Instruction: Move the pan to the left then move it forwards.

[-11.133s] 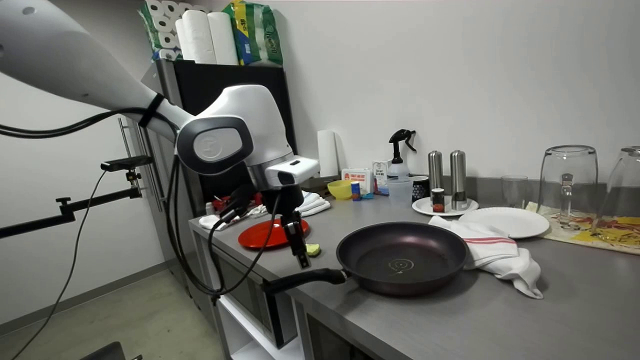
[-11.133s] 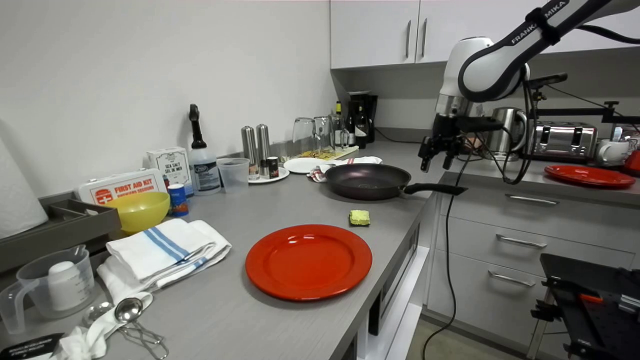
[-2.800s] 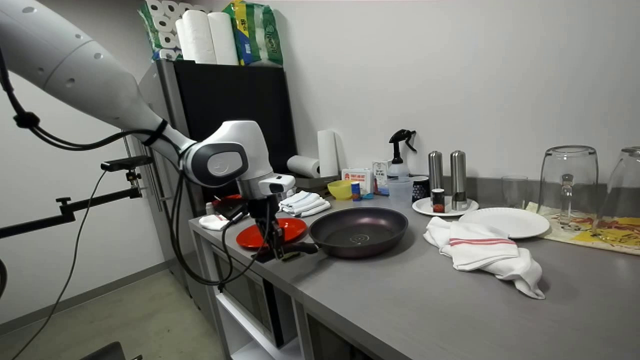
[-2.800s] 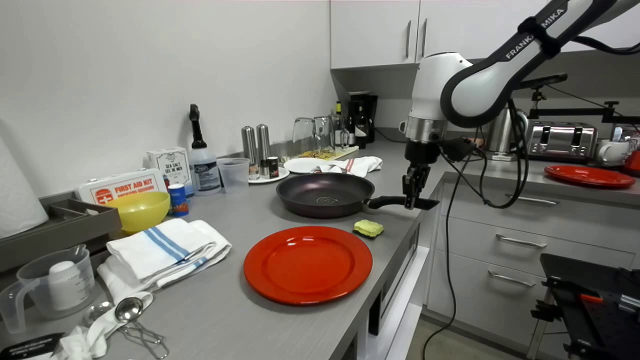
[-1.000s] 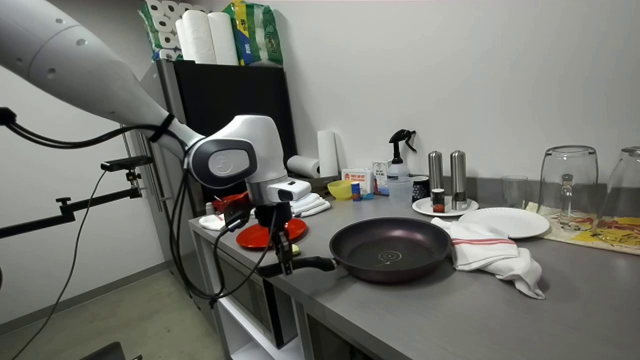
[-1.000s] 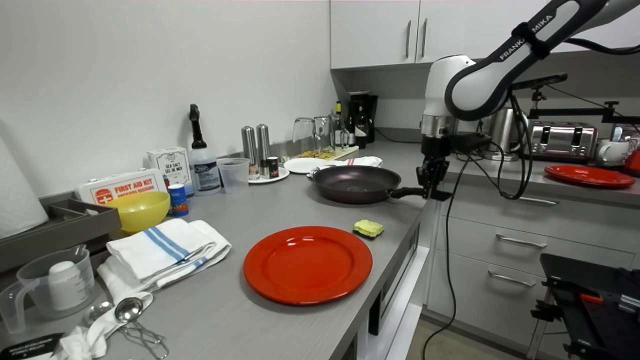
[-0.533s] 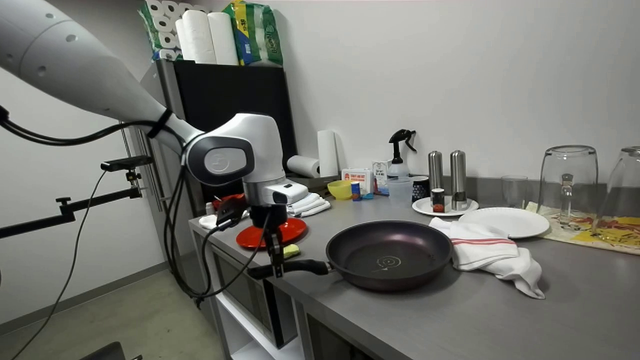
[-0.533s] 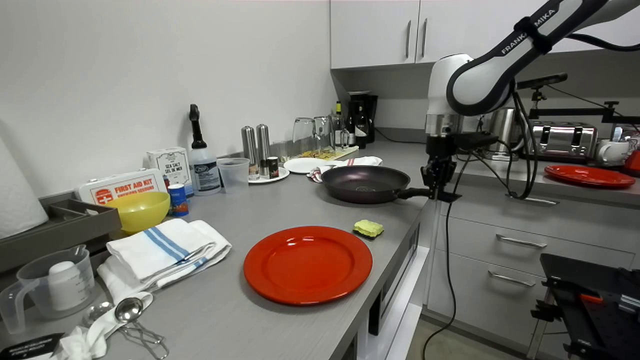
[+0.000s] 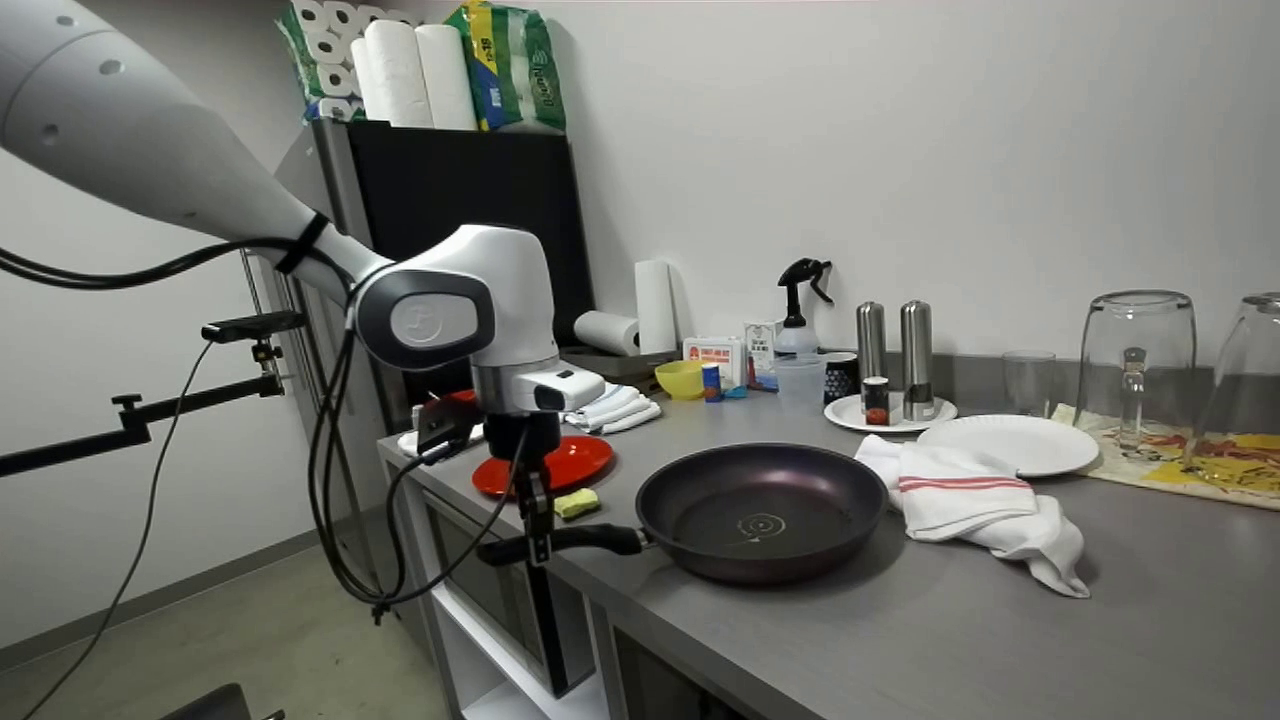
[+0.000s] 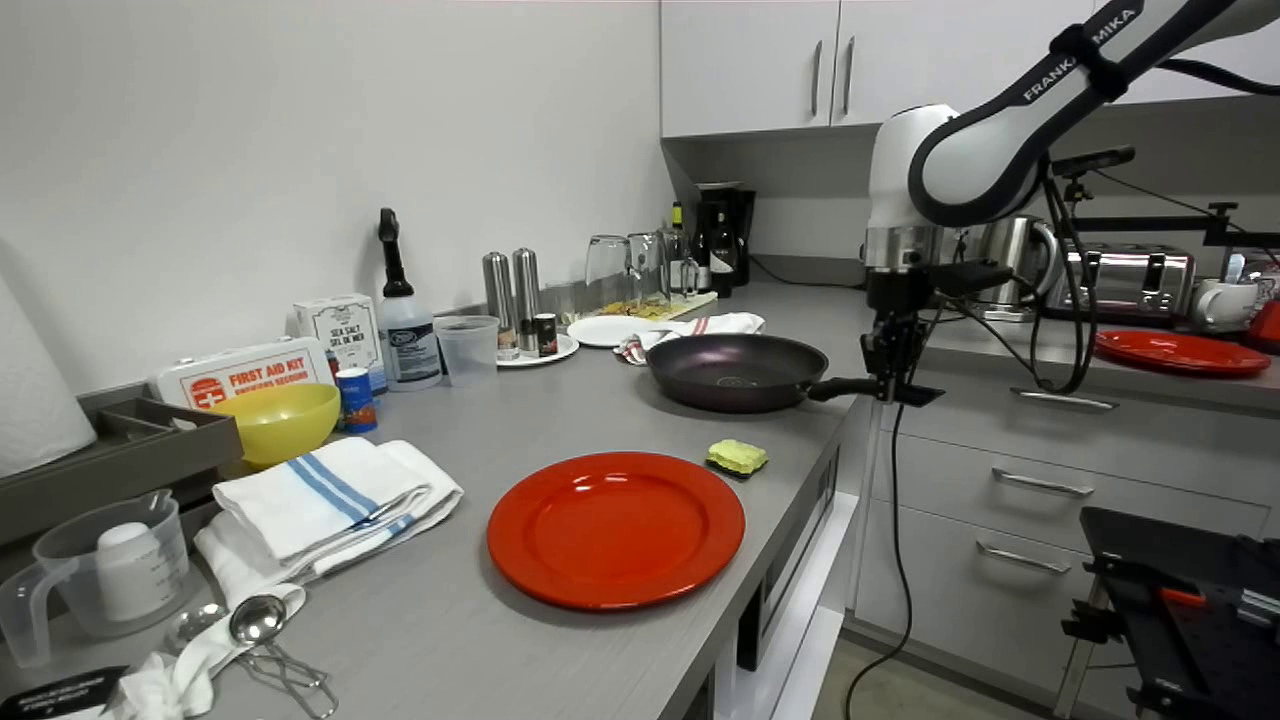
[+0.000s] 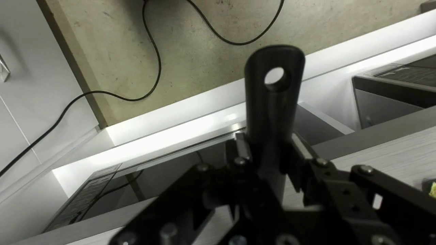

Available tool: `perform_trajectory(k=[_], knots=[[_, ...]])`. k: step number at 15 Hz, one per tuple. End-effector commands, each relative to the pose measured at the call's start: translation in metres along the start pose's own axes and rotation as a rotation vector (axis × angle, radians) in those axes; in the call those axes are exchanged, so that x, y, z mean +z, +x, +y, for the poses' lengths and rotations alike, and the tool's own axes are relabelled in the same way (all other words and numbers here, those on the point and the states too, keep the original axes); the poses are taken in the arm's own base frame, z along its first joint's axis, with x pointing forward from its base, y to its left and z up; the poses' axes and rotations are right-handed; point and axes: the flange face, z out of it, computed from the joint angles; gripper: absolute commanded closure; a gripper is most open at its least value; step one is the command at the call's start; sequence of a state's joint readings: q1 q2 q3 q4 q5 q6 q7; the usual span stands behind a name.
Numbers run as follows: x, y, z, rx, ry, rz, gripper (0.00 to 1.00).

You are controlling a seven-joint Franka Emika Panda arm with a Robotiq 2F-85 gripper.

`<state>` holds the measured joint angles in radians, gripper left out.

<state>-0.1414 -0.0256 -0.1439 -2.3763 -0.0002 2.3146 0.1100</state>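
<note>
Gripper is clamped on the handle of the pan, which sits on the counter near the red-striped towel. My guess: forwards leg (could be wrong), so slide it level, then let go.

yellow sponge near red plate

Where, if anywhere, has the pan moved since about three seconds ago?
Yes: in an exterior view, the pan has moved away from the unmoved red plate.
</note>
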Motion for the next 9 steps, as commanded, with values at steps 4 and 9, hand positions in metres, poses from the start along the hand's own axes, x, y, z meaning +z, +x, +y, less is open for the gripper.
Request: perform_trajectory(k=[4, 9], knots=[[-0.009, -0.02, 0.01, -0.104, -0.008, -0.036, 0.92], [-0.003, -0.035, 0.017, -0.134, -0.014, -0.088, 0.92]])
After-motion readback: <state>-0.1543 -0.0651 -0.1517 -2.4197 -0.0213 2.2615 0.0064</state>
